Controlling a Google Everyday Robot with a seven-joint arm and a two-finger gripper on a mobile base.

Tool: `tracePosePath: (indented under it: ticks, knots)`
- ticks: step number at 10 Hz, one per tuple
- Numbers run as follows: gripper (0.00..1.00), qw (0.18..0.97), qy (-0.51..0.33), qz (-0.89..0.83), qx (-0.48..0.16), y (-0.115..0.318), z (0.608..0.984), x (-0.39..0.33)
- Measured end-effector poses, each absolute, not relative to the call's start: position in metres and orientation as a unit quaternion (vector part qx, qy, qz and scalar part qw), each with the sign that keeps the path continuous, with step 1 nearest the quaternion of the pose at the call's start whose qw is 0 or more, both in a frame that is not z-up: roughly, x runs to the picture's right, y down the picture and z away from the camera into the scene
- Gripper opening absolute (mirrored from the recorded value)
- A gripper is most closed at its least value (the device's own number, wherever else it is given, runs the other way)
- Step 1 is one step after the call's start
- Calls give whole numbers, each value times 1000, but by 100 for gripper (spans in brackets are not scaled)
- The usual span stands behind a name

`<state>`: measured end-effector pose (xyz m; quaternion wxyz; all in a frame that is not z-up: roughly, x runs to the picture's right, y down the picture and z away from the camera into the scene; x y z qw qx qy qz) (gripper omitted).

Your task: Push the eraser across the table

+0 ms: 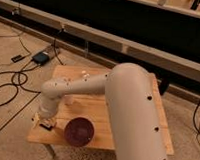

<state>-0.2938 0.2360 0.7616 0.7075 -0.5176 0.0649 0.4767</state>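
The table [100, 107] has a pale wooden plank top and fills the middle of the camera view. My big beige arm reaches across it from the right. The gripper [44, 122] is low over the table's front left corner, close to the left edge. A small dark object [48, 126] lies on the wood right under the gripper; it may be the eraser, but I cannot tell. A small white object [84, 74] lies near the table's far edge, well away from the gripper.
A dark red bowl [79, 131] stands near the table's front edge, just right of the gripper. Black cables [8, 85] and a black box [40, 57] lie on the floor to the left. A long low rail [120, 45] runs behind the table.
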Motion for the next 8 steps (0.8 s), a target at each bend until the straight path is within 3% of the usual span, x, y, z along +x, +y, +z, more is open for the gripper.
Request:
tracePosePath:
  ticks: [8]
  knots:
    - [65,713,24,448,-539,240,759,-279]
